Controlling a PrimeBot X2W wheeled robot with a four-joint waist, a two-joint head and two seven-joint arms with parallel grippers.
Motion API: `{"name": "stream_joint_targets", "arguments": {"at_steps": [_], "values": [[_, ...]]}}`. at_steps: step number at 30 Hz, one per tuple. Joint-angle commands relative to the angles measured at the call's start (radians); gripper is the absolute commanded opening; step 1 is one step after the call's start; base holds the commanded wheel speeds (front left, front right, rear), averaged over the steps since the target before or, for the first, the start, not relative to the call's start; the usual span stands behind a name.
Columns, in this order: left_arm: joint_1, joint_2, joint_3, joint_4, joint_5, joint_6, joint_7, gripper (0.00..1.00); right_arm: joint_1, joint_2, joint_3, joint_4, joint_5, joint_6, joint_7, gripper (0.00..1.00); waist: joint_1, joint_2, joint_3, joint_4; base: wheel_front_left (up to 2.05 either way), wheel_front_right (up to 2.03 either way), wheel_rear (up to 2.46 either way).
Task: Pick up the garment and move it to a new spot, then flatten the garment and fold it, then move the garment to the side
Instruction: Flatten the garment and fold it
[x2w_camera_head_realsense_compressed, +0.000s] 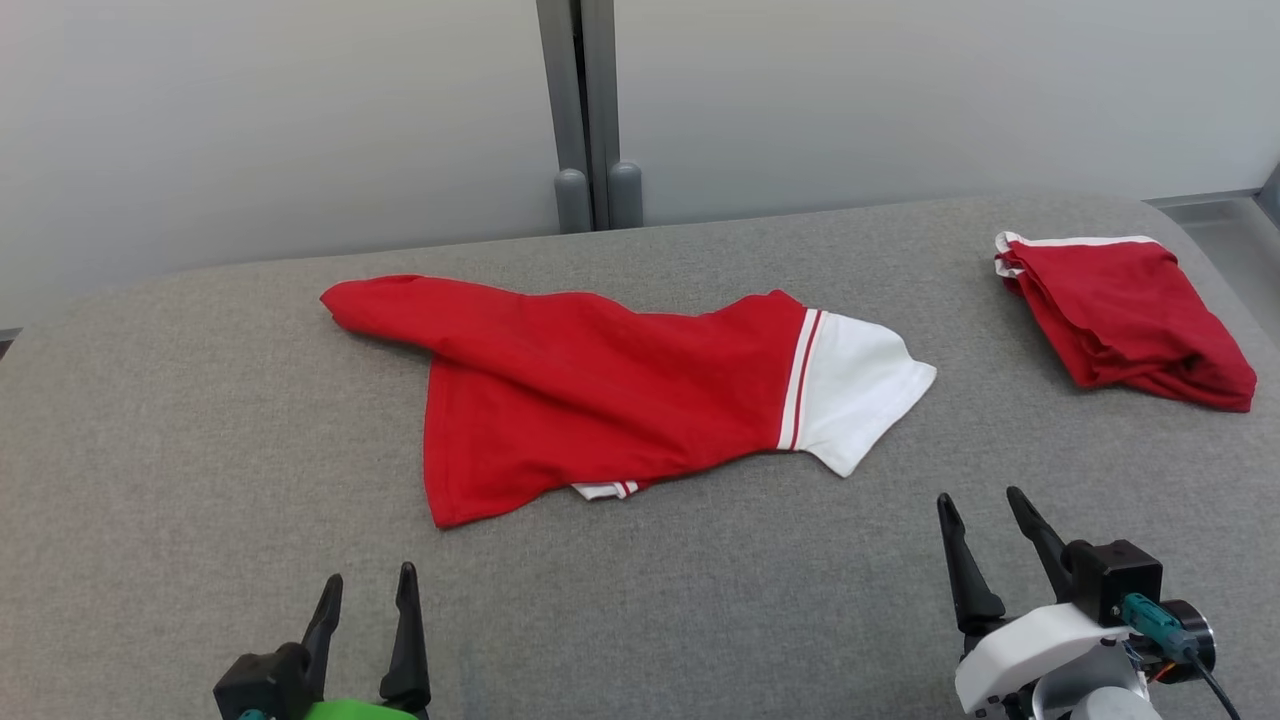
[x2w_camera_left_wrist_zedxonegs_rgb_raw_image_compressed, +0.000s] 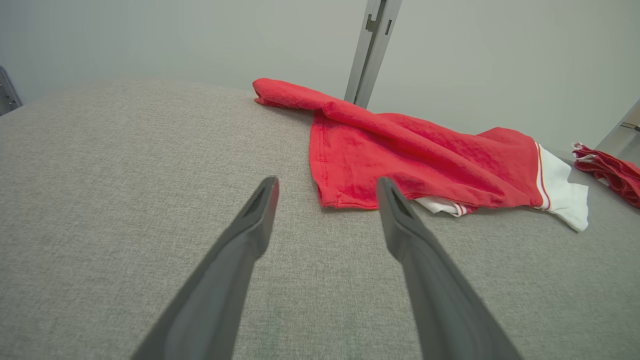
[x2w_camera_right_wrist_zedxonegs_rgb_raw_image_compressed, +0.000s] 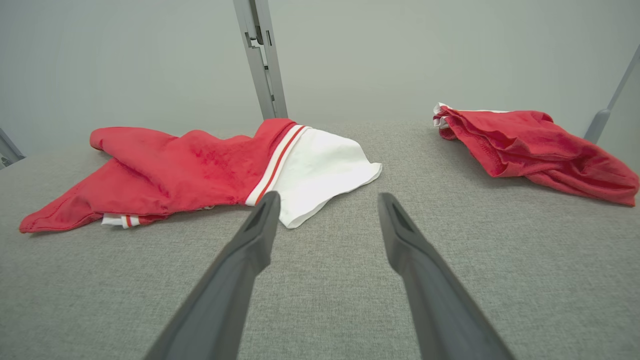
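1. The garment (x2w_camera_head_realsense_compressed: 600, 390) lies loosely spread, not flat, in the middle of the grey cloth-covered surface (x2w_camera_head_realsense_compressed: 700, 600), nearer the far edge than the robot.
2. Its red body stretches across the head view. A narrow, rolled end reaches toward the robot's left, and a wider flap drops toward the near side and ends in a corner.
3. At the garment's right end, a white sleeve (x2w_camera_head_realsense_compressed: 860, 390) rests flat on the surface, joined to the red cloth by striped trim (x2w_camera_head_realsense_compressed: 800, 380) in white and red.
4. A small strip of white-and-red edging (x2w_camera_head_realsense_compressed: 605, 489) pokes out from under the near hem.
5. The left gripper (x2w_camera_head_realsense_compressed: 371, 573) sits low at the left of the head view, over bare surface on the near side of the garment. Its jaws stand wide apart and hold nothing. In the left wrist view, the garment's near corner lies just beyond the fingertips.
6. The right gripper (x2w_camera_head_realsense_compressed: 978, 494) sits low at the right, also over bare surface. Its jaws are spread wide and empty. In the right wrist view, the white sleeve lies just past the tip of the left finger.
7. A second red garment (x2w_camera_head_realsense_compressed: 1125, 320), bundled and with white edging along its far side, lies at the far right of the surface, well apart from the first.
8. Behind the surface, a grey post (x2w_camera_head_realsense_compressed: 590, 110) stands between pale wall panels.
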Motion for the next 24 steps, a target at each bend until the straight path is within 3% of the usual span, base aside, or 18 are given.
{"name": "stream_joint_targets", "arguments": {"at_steps": [1,12,24], "values": [[-0.004,0.000,0.003,0.004,0.012,-0.005,0.000,1.00,-0.003,-0.004,-0.001,0.003,-0.007,-0.002,-0.005,1.00,0.0000,0.0000,0.001,0.000,0.00,0.00,0.00],[-0.065,-0.003,-0.033,0.069,0.024,0.000,0.022,1.00,-0.020,-0.004,-0.004,-0.005,-0.019,-0.002,-0.005,1.00,0.0000,0.0000,0.030,-0.002,0.00,0.00,0.00],[-0.319,-0.004,-0.029,0.292,-0.113,0.014,0.306,1.00,-0.085,-0.004,0.028,0.005,-0.052,-0.002,-0.005,1.00,0.0000,0.0000,0.120,-0.039,0.00,0.00,0.00]]}}
